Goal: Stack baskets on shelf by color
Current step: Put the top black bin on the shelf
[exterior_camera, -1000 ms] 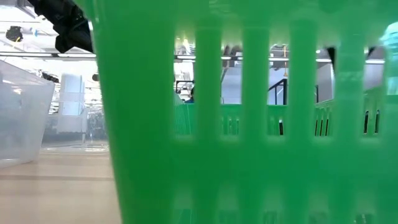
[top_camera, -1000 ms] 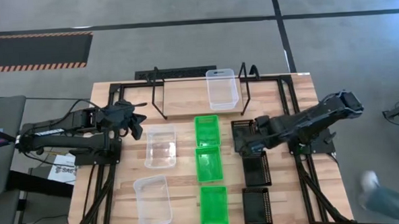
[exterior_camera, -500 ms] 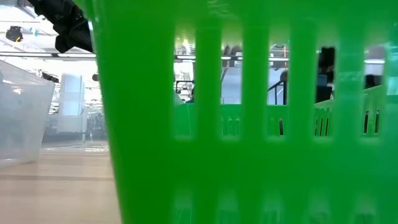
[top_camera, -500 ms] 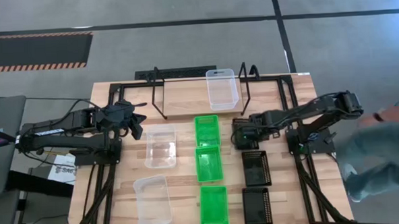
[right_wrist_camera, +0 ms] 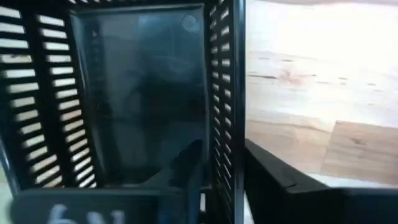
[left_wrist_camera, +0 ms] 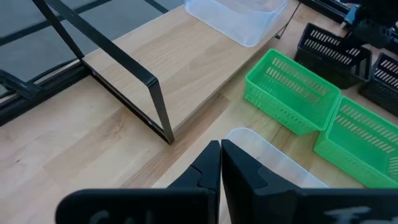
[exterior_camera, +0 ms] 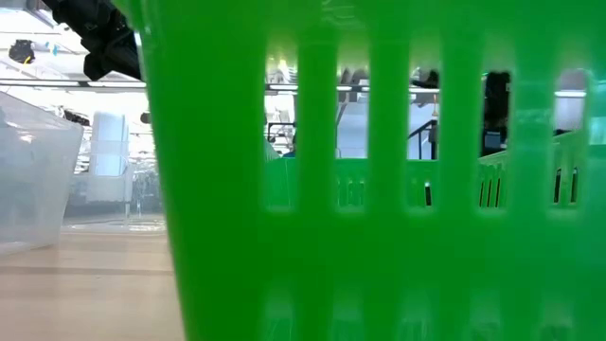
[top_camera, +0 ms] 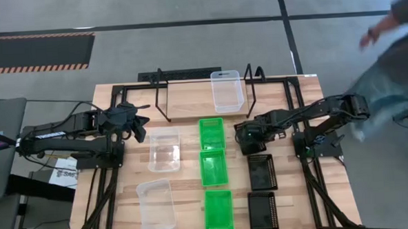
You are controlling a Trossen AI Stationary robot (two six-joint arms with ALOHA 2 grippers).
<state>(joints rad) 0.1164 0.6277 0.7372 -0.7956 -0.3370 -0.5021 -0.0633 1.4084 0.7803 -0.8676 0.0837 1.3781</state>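
Observation:
The baskets lie in columns on the wooden table. Three green ones [top_camera: 214, 166] fill the middle. Two clear ones [top_camera: 164, 149] rest at the left. A third clear one [top_camera: 227, 91] sits on the black wire shelf [top_camera: 165, 102] at the far edge. Three black ones [top_camera: 262, 172] stand at the right. My right gripper [top_camera: 243, 135] points down at the farthest black basket [top_camera: 255, 141] and is closing on its wall. My left gripper [top_camera: 144, 124] is shut on nothing and hovers by the far clear basket. My right gripper straddles the farthest black basket's long slotted wall [right_wrist_camera: 225, 112] on the green baskets' side. One finger [right_wrist_camera: 186, 165] is inside the basket and the other [right_wrist_camera: 273, 180] outside. The fingers come from above, pointing down. The basket sits level on the table.
A green basket [exterior_camera: 379, 189] fills most of the low view, with a clear one [exterior_camera: 33, 180] at its left. A black tube frame [top_camera: 286, 90] borders the table. A person [top_camera: 393, 23] moves past the table's far right corner.
My right gripper has sunk and gone toward the table's left, from above the farthest black basket to its left wall. The person beside the table's right edge has walked toward its far side.

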